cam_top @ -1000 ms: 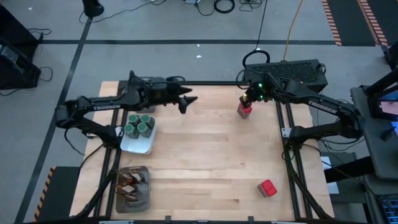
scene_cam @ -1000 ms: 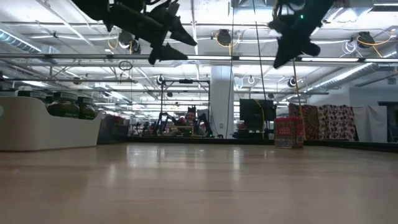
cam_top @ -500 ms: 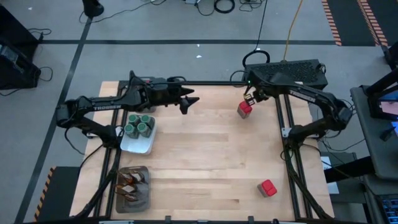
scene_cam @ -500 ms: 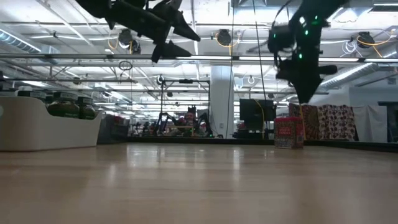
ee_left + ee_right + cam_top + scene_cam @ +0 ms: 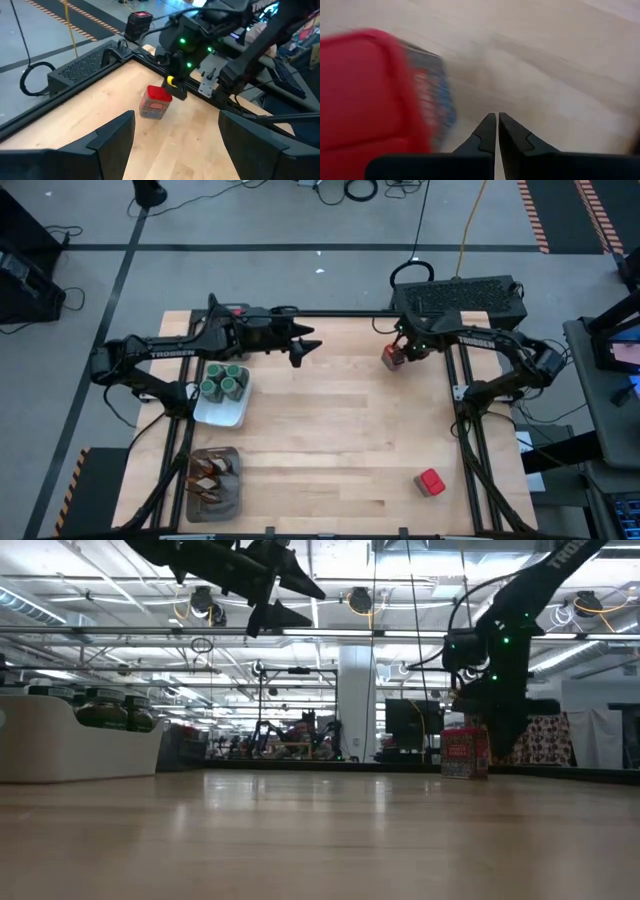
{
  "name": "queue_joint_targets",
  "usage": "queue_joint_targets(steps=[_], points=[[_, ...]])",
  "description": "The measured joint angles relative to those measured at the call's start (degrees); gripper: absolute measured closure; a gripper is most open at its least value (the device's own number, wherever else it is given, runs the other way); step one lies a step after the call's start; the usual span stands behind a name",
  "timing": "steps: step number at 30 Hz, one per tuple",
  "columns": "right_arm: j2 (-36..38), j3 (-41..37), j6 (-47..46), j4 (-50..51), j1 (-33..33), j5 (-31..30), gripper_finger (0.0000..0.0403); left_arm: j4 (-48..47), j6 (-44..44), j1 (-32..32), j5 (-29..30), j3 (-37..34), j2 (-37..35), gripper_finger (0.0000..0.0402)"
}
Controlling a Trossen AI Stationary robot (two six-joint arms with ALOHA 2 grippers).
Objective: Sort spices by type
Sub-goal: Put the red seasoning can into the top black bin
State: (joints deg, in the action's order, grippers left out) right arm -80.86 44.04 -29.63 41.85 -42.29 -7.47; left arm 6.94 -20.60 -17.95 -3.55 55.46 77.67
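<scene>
Right wrist view has the right hand (image 5: 497,131) with its fingers pressed together on nothing, and the red box (image 5: 367,95) just beside it, standing on the tabletop (image 5: 560,60) — a miss, I'd say! From above, that box (image 5: 391,359) sits near the far right corner. It looks light, stiff, maybe slick-sided; best pinched across two flat opposite faces, low on the body. The left hand (image 5: 303,348) hovers spread and empty, well apart.
</scene>
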Motion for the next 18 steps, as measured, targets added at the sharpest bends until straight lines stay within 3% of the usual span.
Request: queue_joint_targets(steps=[13, 18], points=[[-0.2, -2.3, -4.2, -23.3, 7.0, 12.0, 0.0403, 0.0, 0.0, 0.0, 0.4, 0.0, 0.0, 0.0111], [-2.7, -2.3, -8.7, -26.5, 11.4, 12.4, 0.0403, 0.0, -0.1, 0.0, 0.5, 0.0, 0.0, 0.0111]])
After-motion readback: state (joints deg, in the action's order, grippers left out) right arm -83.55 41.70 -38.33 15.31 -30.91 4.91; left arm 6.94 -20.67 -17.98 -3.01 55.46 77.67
